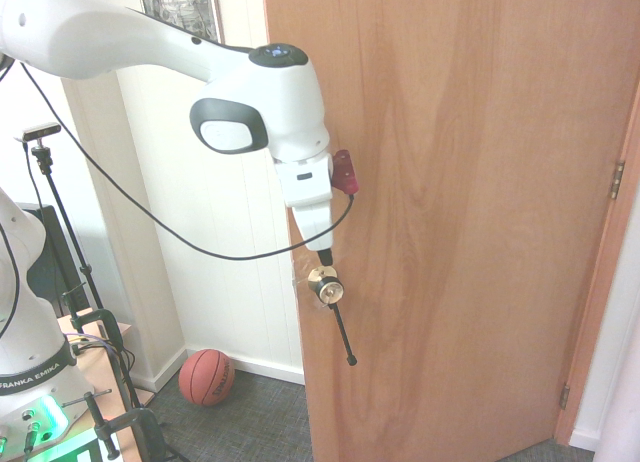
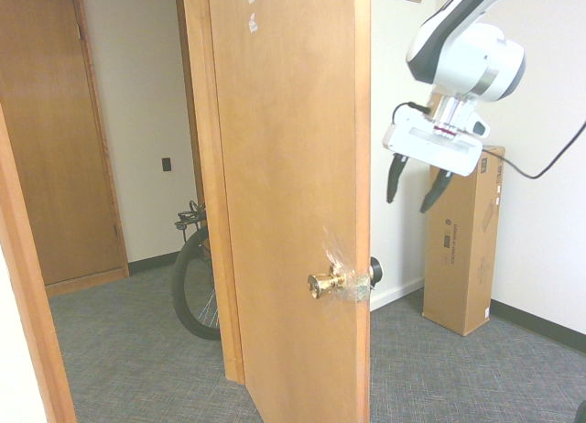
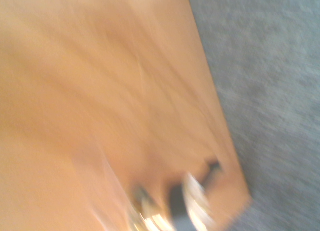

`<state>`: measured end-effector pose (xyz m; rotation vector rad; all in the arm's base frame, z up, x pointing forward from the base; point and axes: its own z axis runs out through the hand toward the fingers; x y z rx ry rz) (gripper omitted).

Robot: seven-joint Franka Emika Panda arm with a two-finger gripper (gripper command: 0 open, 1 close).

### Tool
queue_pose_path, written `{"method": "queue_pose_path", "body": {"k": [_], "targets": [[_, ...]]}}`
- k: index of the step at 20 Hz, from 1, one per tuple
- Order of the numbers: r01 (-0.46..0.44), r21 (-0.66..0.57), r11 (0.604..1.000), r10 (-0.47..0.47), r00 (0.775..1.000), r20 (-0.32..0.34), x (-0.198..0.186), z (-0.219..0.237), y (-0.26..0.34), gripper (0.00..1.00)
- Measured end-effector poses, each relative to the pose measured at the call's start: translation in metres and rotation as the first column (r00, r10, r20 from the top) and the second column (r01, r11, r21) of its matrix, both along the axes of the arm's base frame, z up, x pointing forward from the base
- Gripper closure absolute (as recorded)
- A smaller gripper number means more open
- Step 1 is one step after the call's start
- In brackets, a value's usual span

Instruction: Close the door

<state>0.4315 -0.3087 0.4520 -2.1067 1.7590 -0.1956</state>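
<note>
The door (image 1: 470,212) is tall, light-brown wood grain, and stands open into the room, with metal hinges (image 1: 617,179) on its right edge. A round brass knob (image 1: 325,287) sits near its free edge, and a thin black rod (image 1: 342,334) slants down from it. My gripper (image 1: 323,254) points down just above the knob, on the door's wall side. In the second exterior view the door (image 2: 284,167) shows nearly edge-on, with a brass knob (image 2: 322,284) on its near face. There my gripper (image 2: 413,199) hangs open and empty beyond the door's edge. The wrist view shows blurred door (image 3: 100,91) and knob (image 3: 195,211).
A white panelled wall (image 1: 230,232) stands behind my arm, with a basketball (image 1: 207,376) on the grey carpet at its foot. A tall cardboard box (image 2: 462,249) leans against the wall. A bicycle wheel (image 2: 197,286) shows behind the door, and another brown door (image 2: 55,139) is shut at far left.
</note>
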Motion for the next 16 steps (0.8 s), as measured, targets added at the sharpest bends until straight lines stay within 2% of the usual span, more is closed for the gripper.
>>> {"method": "queue_pose_path", "body": {"k": [4, 11, 16], "targets": [[-0.063, 0.038, 0.997, 0.060, 0.996, 0.069, 0.047, -0.015, 0.030, 0.00], [-0.147, 0.048, 0.988, 0.142, 0.985, 0.101, 0.093, -0.030, 0.080, 0.00], [-0.194, 0.049, 0.980, 0.186, 0.974, 0.133, 0.147, -0.031, 0.130, 0.00]]}}
